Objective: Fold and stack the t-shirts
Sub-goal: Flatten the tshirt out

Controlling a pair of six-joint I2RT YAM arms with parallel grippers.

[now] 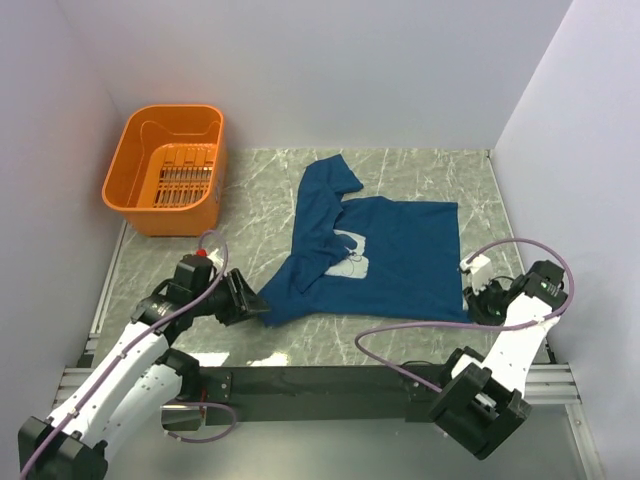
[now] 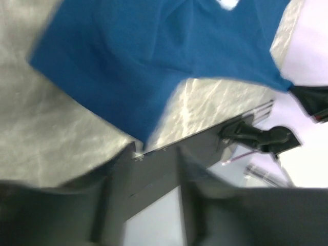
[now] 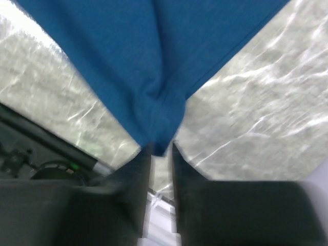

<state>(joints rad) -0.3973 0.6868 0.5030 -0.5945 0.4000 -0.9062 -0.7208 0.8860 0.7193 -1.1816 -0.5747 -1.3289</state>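
Note:
The navy t-shirt (image 1: pixel 400 262) lies on the marble table (image 1: pixel 250 200). Its left side is folded over toward the middle, and the pale chest print (image 1: pixel 350 262) partly shows. My left gripper (image 1: pixel 258 306) is at the shirt's near-left corner. In the left wrist view the shirt (image 2: pixel 154 61) lies beyond the left gripper (image 2: pixel 154 174), whose jaws stand apart with no cloth between them. My right gripper (image 1: pixel 468 292) is at the near-right corner. In the right wrist view the right gripper (image 3: pixel 160 159) is slightly open, and the tip of the shirt corner (image 3: pixel 156 118) rests at its fingertips.
An orange plastic basket (image 1: pixel 170 108) stands at the back left of the table. White walls close in the left, back and right sides. A black rail (image 1: pixel 320 380) runs along the near table edge between the arm bases.

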